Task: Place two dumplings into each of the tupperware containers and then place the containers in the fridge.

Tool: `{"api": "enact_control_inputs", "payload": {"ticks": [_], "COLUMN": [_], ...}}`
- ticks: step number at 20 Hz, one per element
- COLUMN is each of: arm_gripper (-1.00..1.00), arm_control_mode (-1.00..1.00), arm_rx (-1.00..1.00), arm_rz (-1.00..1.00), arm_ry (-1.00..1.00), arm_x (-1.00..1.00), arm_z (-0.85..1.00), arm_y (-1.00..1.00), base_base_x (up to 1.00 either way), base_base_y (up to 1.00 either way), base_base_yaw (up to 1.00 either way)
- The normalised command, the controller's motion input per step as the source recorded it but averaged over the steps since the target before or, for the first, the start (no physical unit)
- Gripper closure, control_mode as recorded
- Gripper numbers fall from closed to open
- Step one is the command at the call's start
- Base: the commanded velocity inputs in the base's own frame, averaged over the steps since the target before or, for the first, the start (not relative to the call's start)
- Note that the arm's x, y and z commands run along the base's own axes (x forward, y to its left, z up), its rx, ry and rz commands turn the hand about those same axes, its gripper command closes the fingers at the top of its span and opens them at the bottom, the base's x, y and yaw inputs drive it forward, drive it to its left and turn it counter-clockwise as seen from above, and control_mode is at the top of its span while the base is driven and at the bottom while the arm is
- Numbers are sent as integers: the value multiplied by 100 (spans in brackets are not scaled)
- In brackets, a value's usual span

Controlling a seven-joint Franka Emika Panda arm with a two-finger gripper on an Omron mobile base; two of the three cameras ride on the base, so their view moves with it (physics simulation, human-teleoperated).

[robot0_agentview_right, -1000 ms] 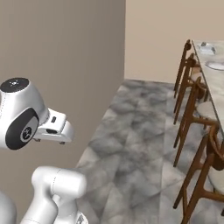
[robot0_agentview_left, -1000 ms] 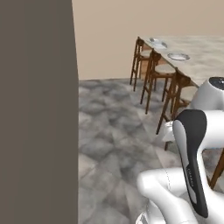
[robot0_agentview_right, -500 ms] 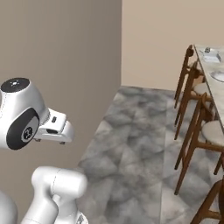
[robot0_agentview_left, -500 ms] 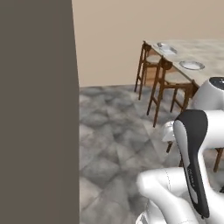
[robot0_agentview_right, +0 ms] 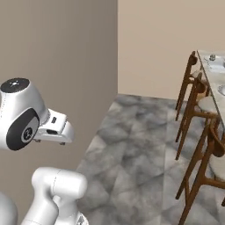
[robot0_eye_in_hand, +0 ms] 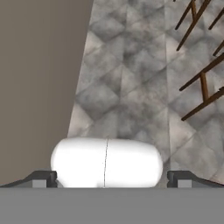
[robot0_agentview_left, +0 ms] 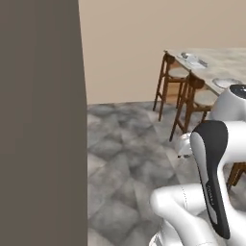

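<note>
In the hand view my gripper (robot0_eye_in_hand: 114,178) points down at the grey stone floor (robot0_eye_in_hand: 131,78), open, with nothing between its two dark fingertips (robot0_eye_in_hand: 43,176). The arm is folded close over the base, its white elbow (robot0_agentview_right: 19,114) at the left of the right base view and a dark-fronted link (robot0_agentview_left: 211,178) at the right of the left base view. The dumplings, the tupperware containers and the fridge are out of view.
A tall grey-brown panel (robot0_agentview_left: 41,120) stands close on the left. Wooden bar stools (robot0_agentview_left: 168,81) line a stone counter (robot0_agentview_left: 221,65) at the right, which carries small dishes (robot0_agentview_left: 192,58) and a plate (robot0_agentview_left: 226,82). Open tiled floor (robot0_agentview_right: 140,145) lies ahead, up to a beige wall (robot0_agentview_right: 158,39).
The whole picture has shifted, so the base has moved: the stools and counter have slid across both base views. The arm holds the same folded pose and the gripper stays open.
</note>
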Motion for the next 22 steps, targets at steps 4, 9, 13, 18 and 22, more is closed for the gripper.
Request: {"api": "enact_control_inputs", "payload": {"ticks": [4, 9, 13, 18, 22], "arm_gripper": [-100, -100, -100, -100, -100], "arm_control_mode": [100, 100, 100, 100, 100], "arm_rx": [0, 0, 0, 0, 0], "arm_rz": [0, 0, 0, 0, 0], "arm_ry": [0, 0, 0, 0, 0], "arm_x": [0, 0, 0, 0, 0], "arm_z": [0, 0, 0, 0, 0], "arm_y": [0, 0, 0, 0, 0], "base_base_x": [100, 100, 100, 100, 100], "base_base_y": [18, 28, 33, 30, 26], "base_base_yaw": [0, 0, 0, 0, 0]}}
